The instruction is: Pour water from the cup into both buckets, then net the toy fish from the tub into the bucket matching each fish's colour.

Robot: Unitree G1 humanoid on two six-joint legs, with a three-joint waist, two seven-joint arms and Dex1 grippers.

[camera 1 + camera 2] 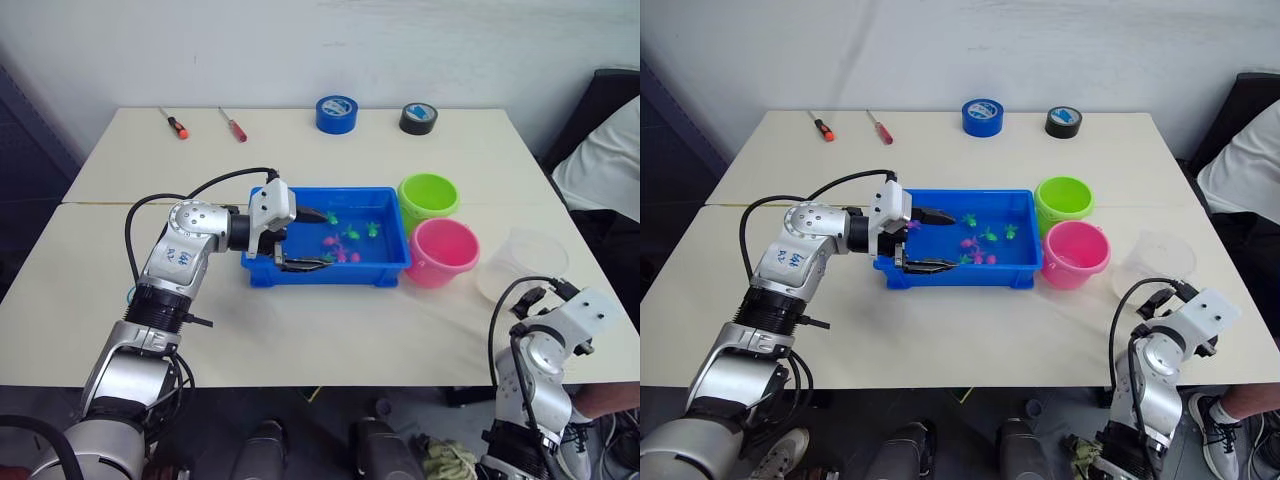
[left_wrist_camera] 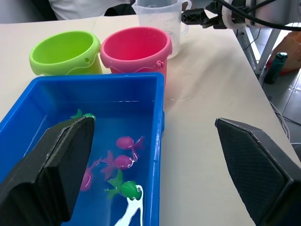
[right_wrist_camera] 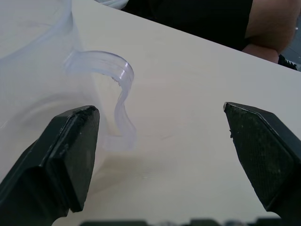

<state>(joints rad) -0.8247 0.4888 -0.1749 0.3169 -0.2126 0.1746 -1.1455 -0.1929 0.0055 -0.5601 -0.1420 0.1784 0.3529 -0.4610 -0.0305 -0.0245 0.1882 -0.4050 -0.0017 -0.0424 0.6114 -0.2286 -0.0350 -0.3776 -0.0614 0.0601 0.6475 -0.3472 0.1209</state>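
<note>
Since the right end effector (image 3: 160, 155) sits at the near right table (image 1: 300, 330) edge with its fingers spread wide and nothing between them, the cup's handle (image 3: 120, 101) just ahead is judged the step in hand. For a sound grasp the handle should be brought squarely between both pads before closing, and the cup (image 1: 525, 262) kept level, as it is light and could tip or slide. The cup is clear and colourless, standing upright just beside the pink bucket (image 1: 441, 251); whether water is held in it cannot be told.

Further in, the left end effector (image 1: 308, 240) is held open and empty, both fingers well above the height of the tub's walls. The tub is bright blue, shallow, water glinting in it; magenta and green toy fish (image 2: 123, 162) are scattered there. The green bucket (image 1: 428, 195) touches the pink one.

At the far edge lie two screwdrivers (image 1: 205, 124), a blue tape roll (image 1: 336, 113) and a black tape roll (image 1: 420, 118)
</note>
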